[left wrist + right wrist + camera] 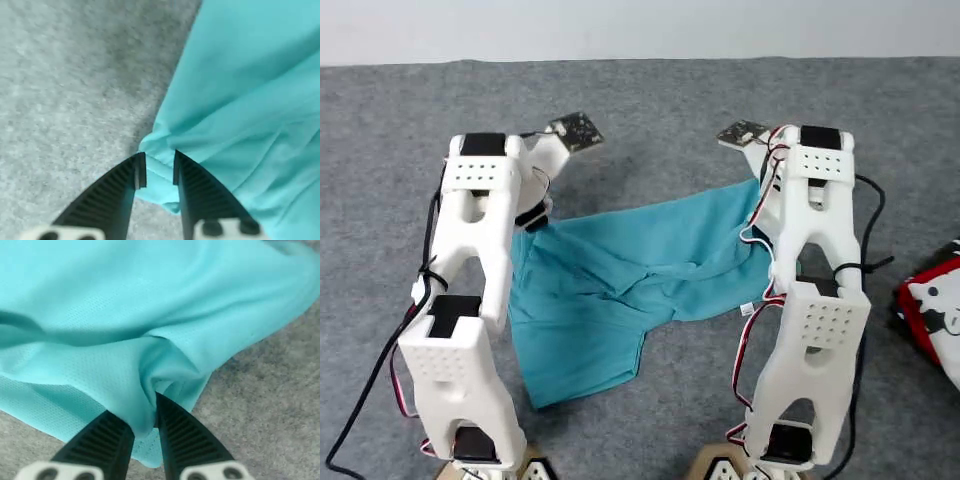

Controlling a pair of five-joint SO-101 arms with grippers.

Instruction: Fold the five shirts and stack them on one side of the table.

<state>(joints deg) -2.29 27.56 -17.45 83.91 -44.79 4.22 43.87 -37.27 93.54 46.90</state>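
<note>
Left gripper (155, 169) has its jaws nearly together, over a corner of the teal shirt (620, 275). Right gripper (145, 422) is clamped on a bunched fold at the opposite edge. The shirt lies rumpled on the grey table (660, 100) between both arms.

My claw (142, 412) is clamped on a bunched fold of the teal shirt (150, 300), and the cloth puckers up from between my two black ribbed fingers (185, 440). Beyond the pinch the shirt's fine mesh weave spreads wide in soft creases. Its edge lies on the grey table covering (270, 405), just beside my fingers.
</note>
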